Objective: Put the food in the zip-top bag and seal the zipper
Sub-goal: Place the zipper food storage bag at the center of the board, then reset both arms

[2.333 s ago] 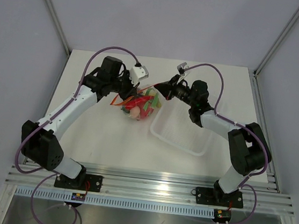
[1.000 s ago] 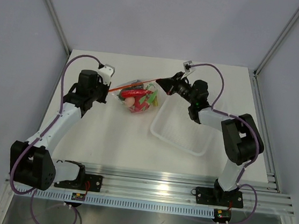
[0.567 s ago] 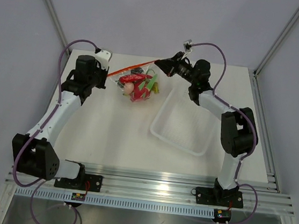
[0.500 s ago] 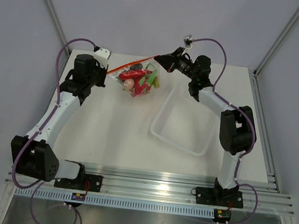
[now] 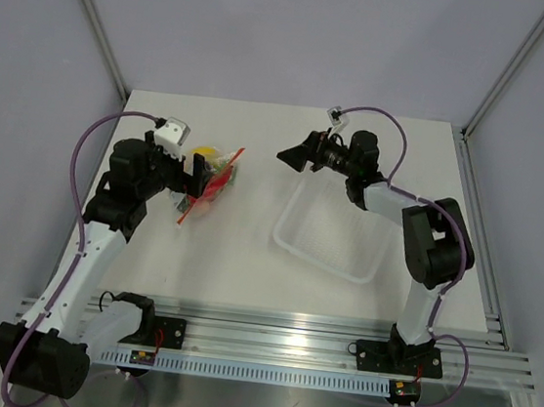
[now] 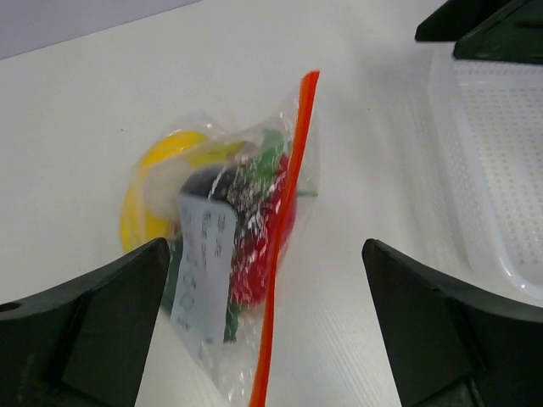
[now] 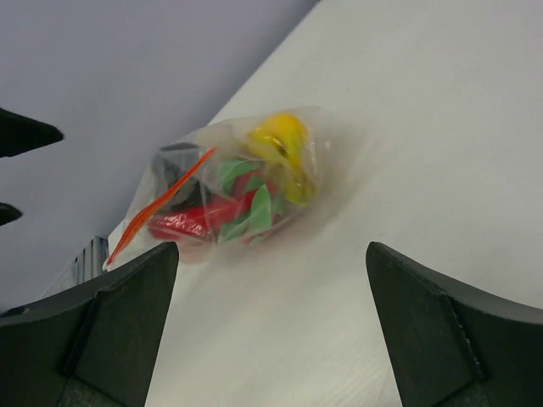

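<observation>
Nearest me on the white table [image 5: 235, 268] sits an empty clear tray [image 5: 332, 235], to the right of centre. Beyond it and to the left, the left jaws stand wide apart, holding nothing. Just past their tips lies the zip-top bag [image 5: 215, 172], on its side on the table and free of both arms. In the left wrist view the bag is plump with the food: a yellow banana [image 6: 148, 199], a dark round fruit [image 6: 208, 182], and red and green pieces, behind a white label [image 6: 199, 263]. The zipper [image 6: 284, 229] runs as one thin orange-red line across the mouth. I cannot tell whether it is pressed shut along its whole width. Farthest back, well apart from the bag, the right jaws also stand fully apart and empty, aimed at the bag across the table. I judge the filling done and the seal the only thing left to confirm. To do that well, I would look along the strip end to end for any gap. If one shows, I would close one pair of jaws on the strip there and press. Otherwise I would back both arms straight away, so neither drags the crinkly plastic.
</observation>
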Robot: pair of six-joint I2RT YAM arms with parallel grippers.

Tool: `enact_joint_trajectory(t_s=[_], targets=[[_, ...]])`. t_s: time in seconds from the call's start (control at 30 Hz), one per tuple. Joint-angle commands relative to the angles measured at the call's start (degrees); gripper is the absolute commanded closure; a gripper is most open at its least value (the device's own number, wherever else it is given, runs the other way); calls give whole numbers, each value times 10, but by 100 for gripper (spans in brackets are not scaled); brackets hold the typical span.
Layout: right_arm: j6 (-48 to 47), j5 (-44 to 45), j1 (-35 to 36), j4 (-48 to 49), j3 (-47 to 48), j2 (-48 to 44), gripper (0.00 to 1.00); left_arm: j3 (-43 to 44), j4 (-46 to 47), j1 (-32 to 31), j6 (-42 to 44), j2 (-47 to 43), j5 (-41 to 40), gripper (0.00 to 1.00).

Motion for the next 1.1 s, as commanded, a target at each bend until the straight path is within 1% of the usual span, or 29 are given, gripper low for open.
enact_joint_trajectory(t_s=[0.0, 0.03, 0.07, 0.1, 0.13, 0.17, 0.2, 0.23, 0.27, 0.33, 0.37, 0.43, 0.47, 0.53, 0.57, 0.67, 0.73, 0.87, 0.93, 1.07], targets=[[-72, 81, 3, -88, -5, -103, 1, 13, -8, 2, -26, -41, 42, 1], [-91, 102, 6, -128, -1, -136, 1, 17, -14, 2, -29, -53, 34, 1], [-128, 148, 11, -213, 15, -152, 1, 24, -21, 2, -30, -75, 31, 1], [-143, 180, 20, -265, 28, -166, 0, 26, -22, 2, -32, -87, 25, 1], [-135, 213, 23, -312, 43, -188, 0, 28, -22, 2, -37, -97, 7, 1], [-122, 266, 23, -412, 83, -194, 1, 34, -24, 1, -37, -105, -1, 1], [-120, 290, 23, -468, 102, -199, 1, 39, -31, 2, -36, -118, -7, 1], [-122, 307, 22, -509, 117, -208, 0, 43, -43, 1, -59, -121, -21, 1], [-127, 353, 23, -577, 138, -214, 0, 47, -51, 1, -79, -125, -26, 1], [-114, 426, 23, -644, 151, -234, 0, 55, -67, 1, -107, -126, -36, 1], [-102, 494, 23, -708, 161, -238, 1, 56, -82, 1, -120, -125, -34, 1], [-107, 543, 23, -756, 162, -256, 1, 50, -92, 1, -142, -126, -32, 1], [-101, 592, 23, -789, 152, -264, 0, 47, -94, 1, -149, -126, -35, 1], [-89, 650, 22, -832, 133, -291, 1, 46, -104, 0, -154, -132, -51, 1], [-88, 693, 23, -848, 112, -300, 0, 47, -109, 0, -157, -134, -56, 1], [-74, 729, 22, -909, 76, -329, 1, 48, -129, 0, -162, -147, -58, 1], [-55, 734, 22, -933, 56, -351, 1, 40, -135, 0, -165, -154, -61, 1], [-35, 725, 22, -919, -20, -402, 1, 37, -146, 0, -156, -161, -69, 1], [-26, 727, 22, -917, -38, -421, 1, 39, -160, 0, -152, -158, -83, 1], [-16, 742, 22, -928, -63, -429, 1, 30, -154, 0, -148, -170, -105, 1]])
